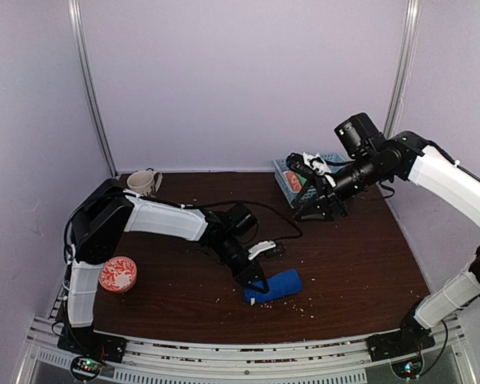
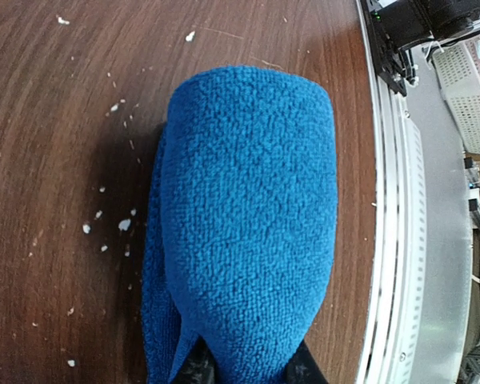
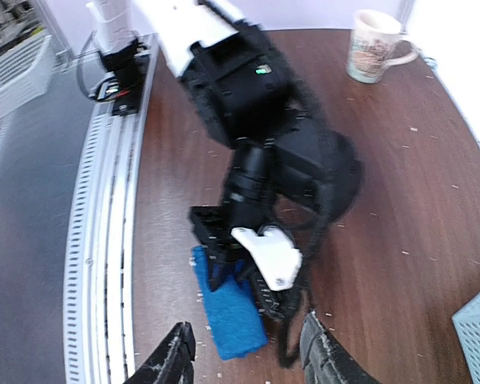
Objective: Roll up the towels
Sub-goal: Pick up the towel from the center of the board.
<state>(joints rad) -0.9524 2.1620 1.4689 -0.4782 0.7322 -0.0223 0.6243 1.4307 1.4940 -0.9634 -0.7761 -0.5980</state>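
A royal blue towel (image 1: 274, 286) lies rolled into a stubby cylinder on the brown table (image 1: 360, 264), near the front middle. In the left wrist view the blue towel (image 2: 248, 224) fills the middle of the picture, and my left gripper (image 2: 248, 372) is shut on its near end, one dark fingertip showing on either side. From above, the left gripper (image 1: 256, 280) sits at the roll's left end. My right gripper (image 1: 314, 210) hangs open in the air at the back right, far from the roll. Nothing lies between the right gripper's (image 3: 248, 356) fingers; the blue towel (image 3: 232, 312) shows beyond them.
A light blue basket (image 1: 286, 186) holding rolled cloths stands at the back right, just behind the right gripper. A mug (image 1: 143, 183) stands at the back left and a red patterned bowl (image 1: 118, 274) at the front left. Crumbs dot the wood. The metal rail (image 2: 396, 240) runs along the table's near edge.
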